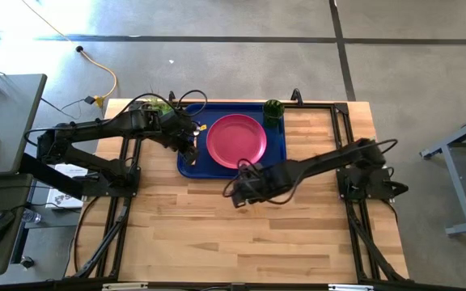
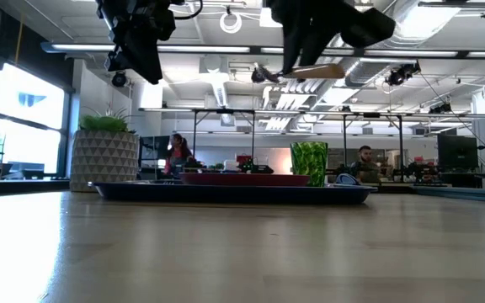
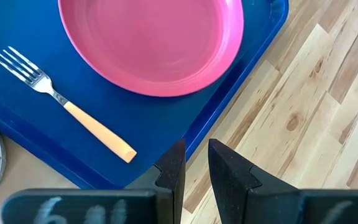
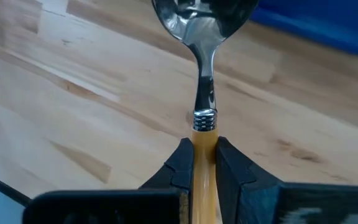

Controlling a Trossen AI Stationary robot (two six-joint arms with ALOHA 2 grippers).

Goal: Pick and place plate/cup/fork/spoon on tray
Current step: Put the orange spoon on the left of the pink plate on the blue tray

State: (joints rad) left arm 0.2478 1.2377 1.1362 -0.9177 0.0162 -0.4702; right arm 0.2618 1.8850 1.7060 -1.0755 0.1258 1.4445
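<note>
The dark blue tray (image 1: 191, 166) lies at the table's far middle. The pink plate (image 1: 237, 139) and the fork (image 3: 67, 106) lie flat on it, the fork to the plate's left. The green cup (image 1: 273, 109) stands upright at the tray's far right corner. My left gripper (image 3: 196, 163) hovers over the tray's near left corner, empty, with a narrow gap between its fingers. My right gripper (image 4: 204, 152) is over the bare table near the tray's front edge, shut on the spoon (image 4: 204, 37), which also shows high above the table in the low view (image 2: 306, 72). My right gripper pinches the spoon's orange-tan handle (image 4: 204, 140) between its two fingers, just behind the metal collar. The fingers point down across the handle, and the bowl (image 4: 201, 18) sticks out ahead of them. The spoon is lifted clear and lies about level.
A plant in a pale patterned pot (image 1: 156, 105) stands just off the tray's far left corner, close behind my left arm. Bare wooden table (image 1: 241, 242) spreads across the near half. People (image 2: 178, 153) sit in the room beyond the table.
</note>
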